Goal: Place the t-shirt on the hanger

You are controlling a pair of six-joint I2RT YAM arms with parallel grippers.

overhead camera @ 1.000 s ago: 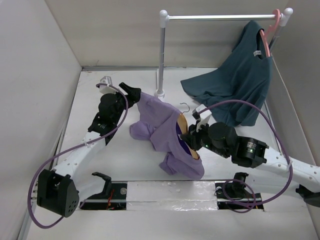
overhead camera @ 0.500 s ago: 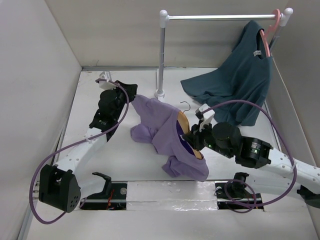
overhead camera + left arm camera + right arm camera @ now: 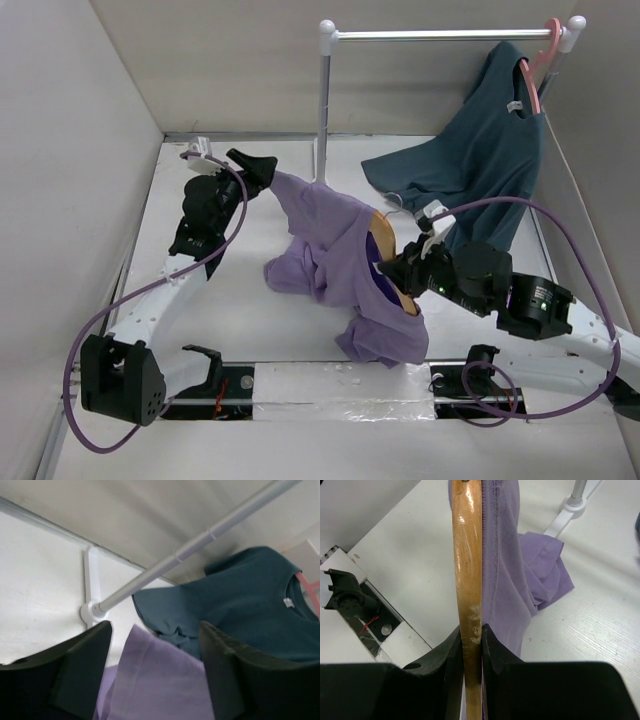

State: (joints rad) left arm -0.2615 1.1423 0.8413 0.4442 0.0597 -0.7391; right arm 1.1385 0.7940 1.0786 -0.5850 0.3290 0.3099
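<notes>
On table (image 3: 230, 320): 1 t-shirt (image 3: 330, 240), 1 hanger (image 3: 469, 570) | right hand (image 3: 471, 637) clamps hanger | left hand (image 3: 155, 650) spread open (fabric in gap)

Pretty clearly a robotics lab test cell: plain panel walls (image 3: 60, 150) boxing in a white table (image 3: 240, 320), two cabled robot arms (image 3: 160, 290) bolted along the bottom, mini clothes rail (image 3: 440, 34) up top.
</notes>
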